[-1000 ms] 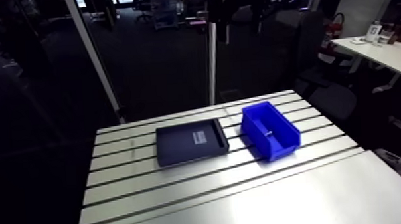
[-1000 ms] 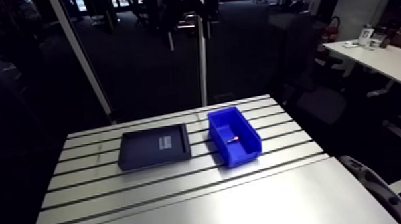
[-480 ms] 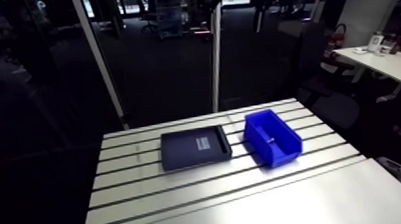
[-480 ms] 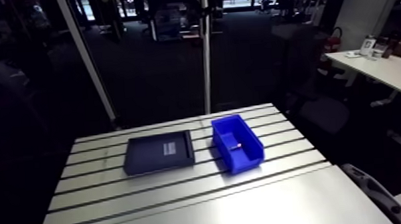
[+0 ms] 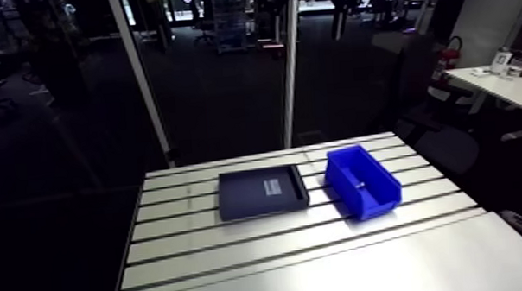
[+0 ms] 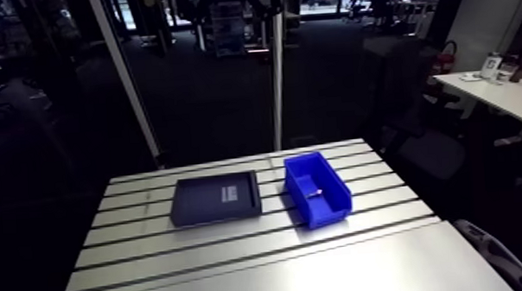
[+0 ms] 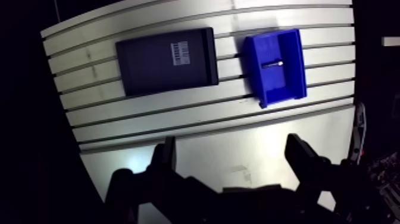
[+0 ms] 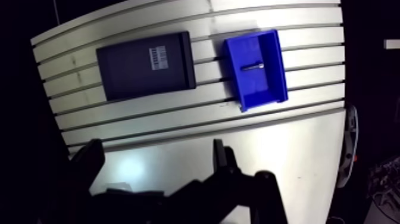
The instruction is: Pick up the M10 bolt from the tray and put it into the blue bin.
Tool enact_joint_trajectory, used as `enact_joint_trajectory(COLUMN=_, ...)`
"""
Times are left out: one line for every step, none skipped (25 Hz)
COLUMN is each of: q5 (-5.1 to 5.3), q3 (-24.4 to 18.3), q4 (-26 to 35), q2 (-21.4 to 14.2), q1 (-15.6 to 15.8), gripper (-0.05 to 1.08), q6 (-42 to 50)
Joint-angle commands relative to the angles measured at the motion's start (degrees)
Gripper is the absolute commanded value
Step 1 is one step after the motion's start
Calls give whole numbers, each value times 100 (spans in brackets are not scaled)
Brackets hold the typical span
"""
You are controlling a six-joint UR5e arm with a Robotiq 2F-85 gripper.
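I see the slotted aluminium table (image 7: 238, 143) filling most of the wrist view, its grooves running the long way across it. On it lies the dark, shallow tray (image 7: 165, 61), flat and square to the grooves, with a small white label (image 7: 180, 49) near the rim on the side toward the bin. Just beside the tray, separated from it by a narrow strip of table, sits the blue bin (image 7: 280, 83) with its open side up. My end effector (image 7: 231, 146) hangs high over the smooth part of the table, well apart from both containers. Its two fingers (image 7: 165, 156) are spread wide, with only bare table showing between them. The M10 bolt (image 7: 273, 63) lies on its side on the bin's floor, crosswise to the bin's length.
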Motion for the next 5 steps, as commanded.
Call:
enact_joint_trajectory(q5=-7, q3=46, q4=-4, q2=-15, q1=33, gripper=1, q6=-9)
enact_joint_trajectory(q5=-7, q3=46, q4=5, q2=-15, q1=42, gripper=1, q6=-9)
enact_joint_trajectory(q5=-16, q3=37, q4=-4, q2=-15, q1=51, gripper=1, q6=-9)
enact_joint_trajectory(q5=-16, q3=37, q4=-4, q2=-15, q1=51, gripper=1, q6=-9)
enact_joint_trajectory(q5=-16, q3=37, q4=-4, q2=-15, q1=51, gripper=1, q6=-18)
